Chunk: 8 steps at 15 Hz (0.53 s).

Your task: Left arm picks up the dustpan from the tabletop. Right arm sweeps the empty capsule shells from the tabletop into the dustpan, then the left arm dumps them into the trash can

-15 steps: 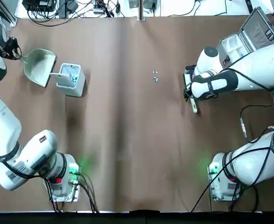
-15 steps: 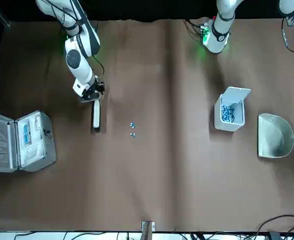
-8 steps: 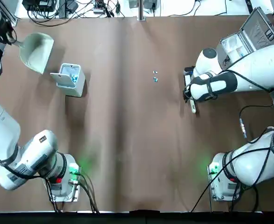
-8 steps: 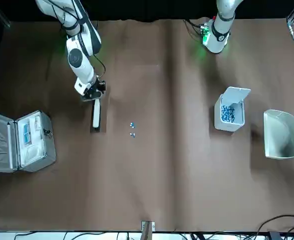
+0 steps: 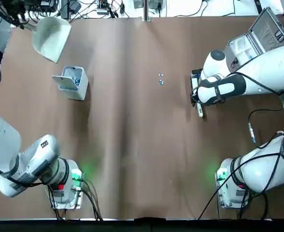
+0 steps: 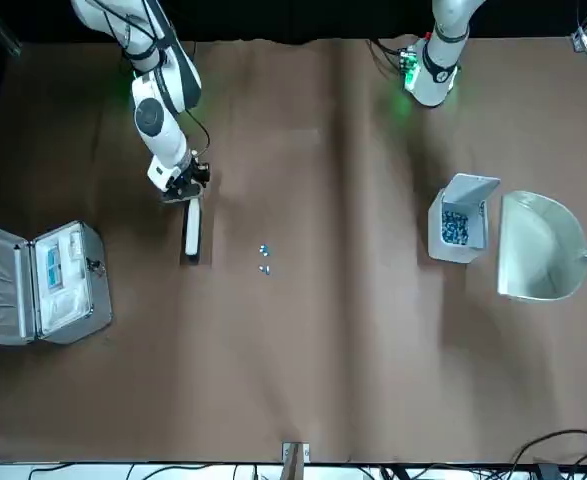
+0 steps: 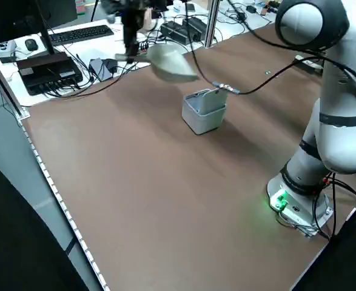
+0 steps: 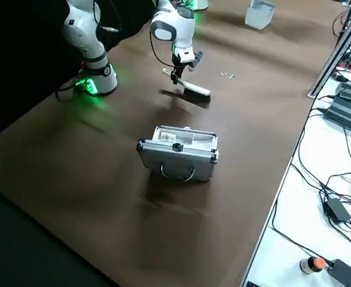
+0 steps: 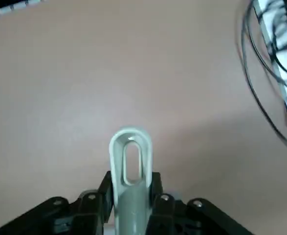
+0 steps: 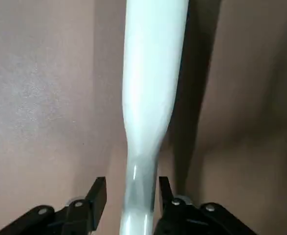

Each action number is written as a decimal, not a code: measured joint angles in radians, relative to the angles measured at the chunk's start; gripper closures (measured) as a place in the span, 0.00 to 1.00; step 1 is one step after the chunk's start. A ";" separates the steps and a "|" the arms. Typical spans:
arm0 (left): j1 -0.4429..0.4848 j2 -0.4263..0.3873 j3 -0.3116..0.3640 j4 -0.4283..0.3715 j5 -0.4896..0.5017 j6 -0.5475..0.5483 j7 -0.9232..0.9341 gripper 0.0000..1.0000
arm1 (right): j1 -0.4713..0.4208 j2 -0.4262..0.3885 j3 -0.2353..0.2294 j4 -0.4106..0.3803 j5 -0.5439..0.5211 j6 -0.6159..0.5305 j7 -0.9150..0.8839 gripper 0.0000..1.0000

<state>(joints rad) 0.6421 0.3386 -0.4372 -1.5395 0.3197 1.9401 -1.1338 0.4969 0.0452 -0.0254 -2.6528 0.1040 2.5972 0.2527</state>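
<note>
Top view: my left jaws (image 9: 128,203) clamp the dustpan (image 5: 50,32) by its handle, raised at eleven o'clock above the trash can (image 5: 73,82). My right jaws (image 10: 128,205) stand open around the brush (image 6: 192,232), three o'clock of the empty capsule shells (image 5: 160,79) on the tabletop (image 5: 132,145).

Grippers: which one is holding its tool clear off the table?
The left gripper, shut on the dustpan, holds it airborne beyond the trash can. The right gripper stands open around the brush, low by the table.

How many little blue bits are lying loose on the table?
About 4, it seems: the empty capsule shells lie close together mid-table, between the trash can and the brush. More blue bits sit inside the can.
</note>
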 joint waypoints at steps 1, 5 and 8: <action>-0.001 -0.022 -0.035 -0.025 0.000 -0.004 -0.041 0.67 | 0.000 0.001 -0.001 0.000 0.000 0.000 0.000 0.48; -0.007 -0.081 -0.200 -0.133 0.002 -0.032 -0.306 0.67 | -0.004 0.003 -0.004 0.000 0.000 0.000 0.000 0.56; -0.017 -0.083 -0.287 -0.173 0.003 -0.039 -0.444 0.67 | -0.004 0.004 -0.005 0.000 0.000 0.000 0.000 0.58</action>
<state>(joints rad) 0.6251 0.2561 -0.7237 -1.7122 0.3223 1.9006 -1.5781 0.4925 0.0491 -0.0299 -2.6529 0.1039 2.5973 0.2528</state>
